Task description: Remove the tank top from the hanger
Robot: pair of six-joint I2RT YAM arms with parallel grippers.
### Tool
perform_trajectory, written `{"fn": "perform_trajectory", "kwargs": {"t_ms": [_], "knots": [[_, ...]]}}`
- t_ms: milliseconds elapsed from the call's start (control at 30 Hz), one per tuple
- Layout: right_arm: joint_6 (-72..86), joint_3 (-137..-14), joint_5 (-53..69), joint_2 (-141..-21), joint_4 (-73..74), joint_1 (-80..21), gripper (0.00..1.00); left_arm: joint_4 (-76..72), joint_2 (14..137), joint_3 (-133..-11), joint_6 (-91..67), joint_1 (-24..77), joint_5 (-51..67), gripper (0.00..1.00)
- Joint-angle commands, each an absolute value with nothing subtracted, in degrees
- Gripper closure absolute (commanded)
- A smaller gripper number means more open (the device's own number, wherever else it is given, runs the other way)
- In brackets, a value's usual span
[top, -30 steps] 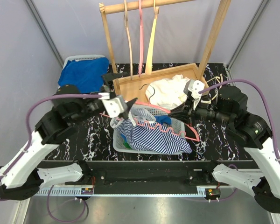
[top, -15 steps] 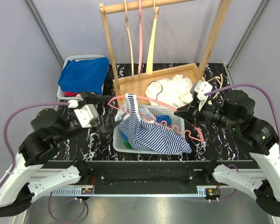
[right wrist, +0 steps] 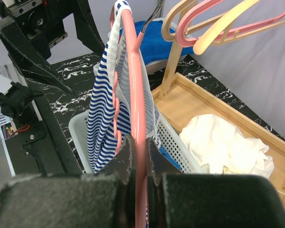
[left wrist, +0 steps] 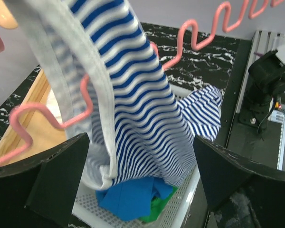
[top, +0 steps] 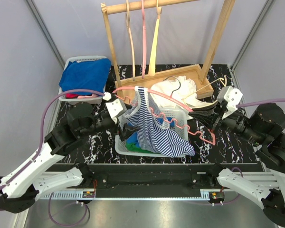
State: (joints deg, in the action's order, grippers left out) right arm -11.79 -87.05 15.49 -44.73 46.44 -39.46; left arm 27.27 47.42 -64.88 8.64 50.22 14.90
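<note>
Our right hand (right wrist: 138,159) is clamped tight on the pink hanger (right wrist: 134,85), holding it above the white basket (top: 118,146) on the worktop (top: 223,145). The striped tank top (top: 154,135) hangs from the hanger, with its hem down in the basket. Our left hand (left wrist: 140,142) gapes wide, facing the cloth.

The tank top (left wrist: 137,95) is soft, matt knit cloth, striped blue and white, with a plain white bound edge. The hanger (right wrist: 138,95) is smooth, glossy pink plastic. The basket (right wrist: 173,142) is white perforated plastic. The rack (top: 110,42) is pale, matt bare wood. The table (top: 218,142) is black with white veining, perhaps printed film rather than stone
</note>
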Motion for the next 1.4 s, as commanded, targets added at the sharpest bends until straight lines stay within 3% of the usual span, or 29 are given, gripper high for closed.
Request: {"fn": "perform_trajectory", "kwargs": {"t_ms": [0,67,200,300,333,467,667,767,800,867,1100,1367], "knots": [[-11.8,-87.5,15.3,-45.8,42.5,-39.6,1.0,20.5,48.1,-67.3,4.7,50.1,18.4,0.01],[-11.8,-87.5,15.2,-45.9,42.6,-39.6,1.0,19.5,48.3,-65.9,3.3,50.2,19.1,0.02],[-11.4,-87.6,15.6,-46.2,42.5,-39.6,1.0,17.7,48.3,-64.1,3.1,50.1,19.2,0.15],[-11.4,-87.5,15.6,-46.1,42.5,-39.6,1.0,17.1,48.6,-63.6,3.9,50.1,19.9,0.35],[-11.4,-87.5,15.6,-46.1,42.4,-39.6,1.0,17.1,48.7,-63.6,4.0,50.1,20.1,0.49],[-11.8,-87.7,15.1,-46.5,42.4,-39.6,1.0,17.1,48.9,-62.8,4.1,50.1,20.4,0.68],[-12.5,-88.4,14.3,-46.8,42.5,-39.6,1.0,17.4,48.1,-60.3,5.4,50.2,19.8,0.73],[-12.8,-88.9,14.0,-46.8,43.0,-39.6,1.0,18.3,47.7,-59.5,6.9,50.1,18.4,0.72],[-12.9,-89.1,13.7,-46.9,43.2,-39.6,1.0,18.5,47.4,-59.3,7.3,50.1,17.5,0.43],[-13.3,-89.2,13.6,-46.8,43.6,-39.6,1.0,19.3,46.7,-59.3,8.5,50.1,14.2,0.02],[-13.5,-88.9,13.7,-46.8,44.0,-39.6,1.0,20.7,43.9,-57.6,10.2,49.6,7.1,0.01],[-12.8,-90.2,14.6,-46.7,44.2,-39.6,1.0,20.3,44.6,-54.7,10.3,49.5,8.6,0.12]]}}
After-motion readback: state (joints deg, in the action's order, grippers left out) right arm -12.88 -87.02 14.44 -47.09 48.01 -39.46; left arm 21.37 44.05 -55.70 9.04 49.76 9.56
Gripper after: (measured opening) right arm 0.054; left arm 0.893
